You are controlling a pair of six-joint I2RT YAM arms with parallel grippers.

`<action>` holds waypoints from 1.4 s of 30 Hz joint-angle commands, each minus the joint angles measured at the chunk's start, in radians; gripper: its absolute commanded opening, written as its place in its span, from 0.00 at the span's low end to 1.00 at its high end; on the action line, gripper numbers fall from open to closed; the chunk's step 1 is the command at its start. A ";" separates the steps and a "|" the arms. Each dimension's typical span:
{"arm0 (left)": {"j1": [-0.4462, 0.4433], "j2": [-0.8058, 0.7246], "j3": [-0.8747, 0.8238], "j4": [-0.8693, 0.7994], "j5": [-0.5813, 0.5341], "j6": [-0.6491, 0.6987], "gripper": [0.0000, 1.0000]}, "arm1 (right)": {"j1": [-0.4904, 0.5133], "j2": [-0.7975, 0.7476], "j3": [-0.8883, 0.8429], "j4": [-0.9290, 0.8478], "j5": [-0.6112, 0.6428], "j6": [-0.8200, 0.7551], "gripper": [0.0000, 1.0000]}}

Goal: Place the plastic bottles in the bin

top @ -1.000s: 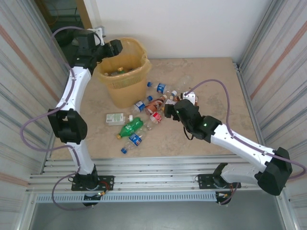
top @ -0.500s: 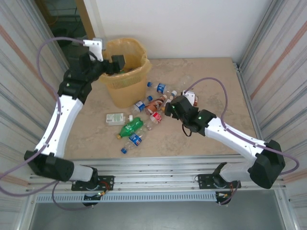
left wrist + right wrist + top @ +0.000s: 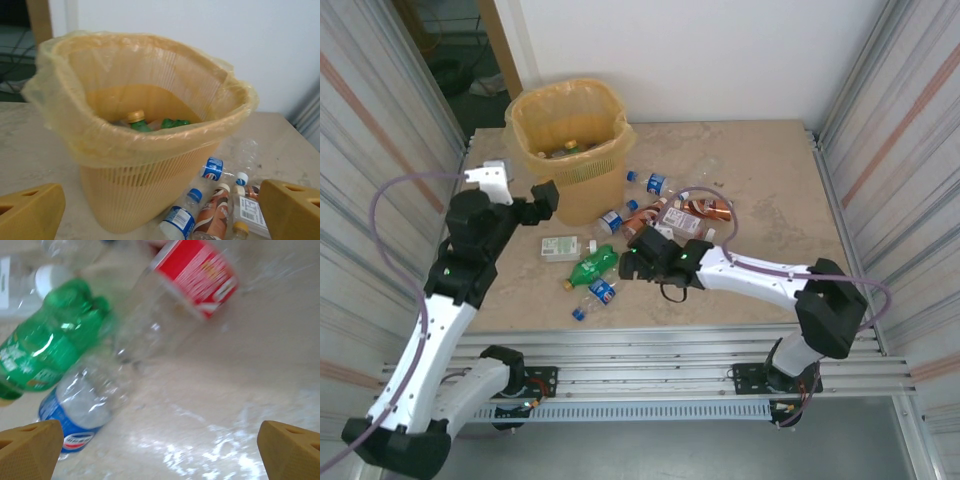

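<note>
Beside the bin (image 3: 585,185) lie scattered bottles (image 3: 592,266) — left gripper (image 3: 542,197) and right gripper (image 3: 630,262) both gape wide, empty.

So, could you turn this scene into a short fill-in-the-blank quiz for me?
The bin is lined with a translucent plastic ____.
The left gripper and right gripper both stand with jaws ____.
In the right wrist view, a blue-labelled bottle and a red-labelled bottle lie beside one tinted ____.
Missing words: bag, open, green.
</note>
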State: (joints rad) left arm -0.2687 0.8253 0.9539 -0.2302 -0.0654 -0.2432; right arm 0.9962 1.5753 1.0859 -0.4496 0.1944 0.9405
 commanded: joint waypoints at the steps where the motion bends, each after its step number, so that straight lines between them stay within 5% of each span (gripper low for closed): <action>1: -0.006 -0.064 -0.058 0.049 -0.106 -0.037 0.99 | 0.034 0.054 0.040 0.022 -0.067 0.066 0.98; 30: -0.003 -0.084 -0.128 0.021 -0.145 -0.048 0.99 | 0.066 0.366 0.277 -0.048 -0.237 0.120 0.98; 42: 0.017 -0.075 -0.141 0.031 -0.112 -0.066 0.99 | 0.075 0.450 0.380 -0.163 -0.204 0.094 0.98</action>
State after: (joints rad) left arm -0.2623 0.7498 0.8242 -0.2302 -0.1810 -0.2901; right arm 1.0714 1.9938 1.4261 -0.5297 -0.0269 1.0424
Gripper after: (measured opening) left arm 0.987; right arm 0.978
